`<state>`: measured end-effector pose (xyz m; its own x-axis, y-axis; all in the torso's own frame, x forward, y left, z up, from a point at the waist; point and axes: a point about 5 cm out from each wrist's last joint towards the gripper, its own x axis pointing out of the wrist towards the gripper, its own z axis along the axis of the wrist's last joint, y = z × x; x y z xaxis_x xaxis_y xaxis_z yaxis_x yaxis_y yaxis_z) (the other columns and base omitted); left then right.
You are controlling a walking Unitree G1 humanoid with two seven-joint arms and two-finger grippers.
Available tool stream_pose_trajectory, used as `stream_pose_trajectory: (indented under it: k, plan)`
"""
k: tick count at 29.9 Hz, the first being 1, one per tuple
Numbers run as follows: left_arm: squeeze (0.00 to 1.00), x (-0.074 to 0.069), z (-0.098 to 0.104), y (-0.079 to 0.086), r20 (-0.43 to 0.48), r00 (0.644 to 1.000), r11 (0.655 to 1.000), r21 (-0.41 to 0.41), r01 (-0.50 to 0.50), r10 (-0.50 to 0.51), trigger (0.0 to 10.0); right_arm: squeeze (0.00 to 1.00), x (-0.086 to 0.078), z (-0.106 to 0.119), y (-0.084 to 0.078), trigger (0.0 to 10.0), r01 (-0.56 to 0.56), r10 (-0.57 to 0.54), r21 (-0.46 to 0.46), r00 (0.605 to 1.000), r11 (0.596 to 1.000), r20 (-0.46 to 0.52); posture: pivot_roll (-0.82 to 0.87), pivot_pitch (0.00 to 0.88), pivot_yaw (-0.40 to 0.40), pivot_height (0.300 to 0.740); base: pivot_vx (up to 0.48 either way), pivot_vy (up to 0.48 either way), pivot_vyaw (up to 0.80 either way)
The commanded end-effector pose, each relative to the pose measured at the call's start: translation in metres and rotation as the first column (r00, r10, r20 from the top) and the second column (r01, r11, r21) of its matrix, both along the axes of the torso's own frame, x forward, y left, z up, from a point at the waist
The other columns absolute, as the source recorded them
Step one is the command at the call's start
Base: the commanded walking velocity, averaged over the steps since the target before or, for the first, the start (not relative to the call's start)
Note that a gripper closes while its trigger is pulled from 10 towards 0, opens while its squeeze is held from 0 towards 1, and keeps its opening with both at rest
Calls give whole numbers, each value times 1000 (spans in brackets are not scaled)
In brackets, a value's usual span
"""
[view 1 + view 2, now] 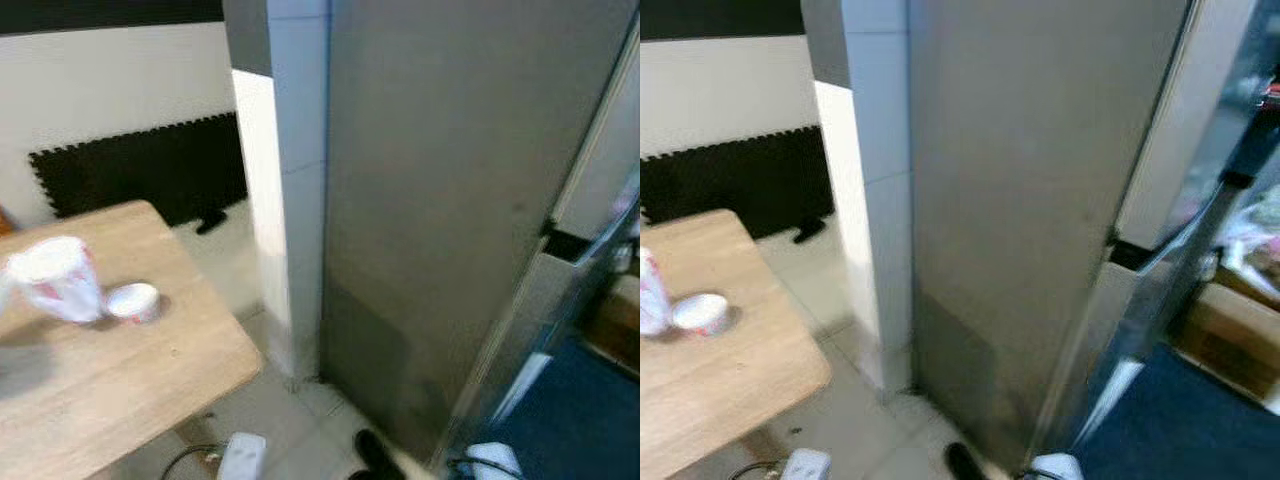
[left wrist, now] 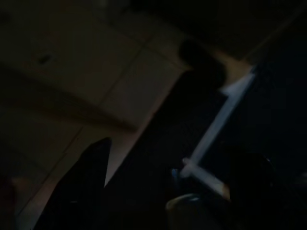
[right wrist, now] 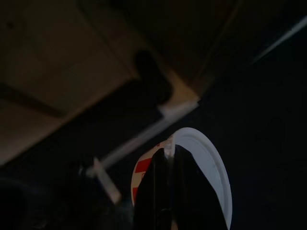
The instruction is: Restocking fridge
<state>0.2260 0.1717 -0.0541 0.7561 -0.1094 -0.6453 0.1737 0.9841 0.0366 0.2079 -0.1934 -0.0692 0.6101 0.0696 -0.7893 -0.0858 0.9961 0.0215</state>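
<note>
Right gripper [image 3: 168, 158] is clamped on a white cup w/ red stripes [image 3: 211, 167], fingers pinched over its rim, hanging low over a dark blue mat [image 1: 580, 420] by the fridge. Left gripper [image 2: 96, 158] is way too dark for us, can't tell if it's wide or narrow, it just hangs above pale floor tiles [image 2: 120, 72].

Up front we've got the grey fridge side [image 1: 450, 200] right ahead, w/ a white tiled pillar [image 1: 295, 150] touching its left edge. Fridge door [image 1: 1200, 250] is shut on the right, some blurry stuff beyond it. Wooden table [image 1: 110, 350] is on our left, w/ a white and red tub [image 1: 55, 280] and a small round cup [image 1: 133, 301] just beside it. Black foam mat [image 1: 140, 170] leans on the far wall. Cardboard box [image 1: 1230, 330] sits on the floor at right, next to the blue mat.
</note>
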Motion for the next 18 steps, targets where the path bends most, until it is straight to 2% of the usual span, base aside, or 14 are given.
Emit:
stream_pose_trajectory:
  k: [1,18]
  plan:
    - [0,-6,-4,2,-21,1000,1000,0,-9,9,10000,0,-3,-1,-7,10000,10,-10,-19,1000,1000,-10,-42,94,1,740,0,-480,0]
    - [0,-7,-4,3,-24,1000,1000,5,-5,5,10000,0,-3,0,-7,10000,9,-9,-19,1000,1000,-7,-40,100,3,740,0,-475,0]
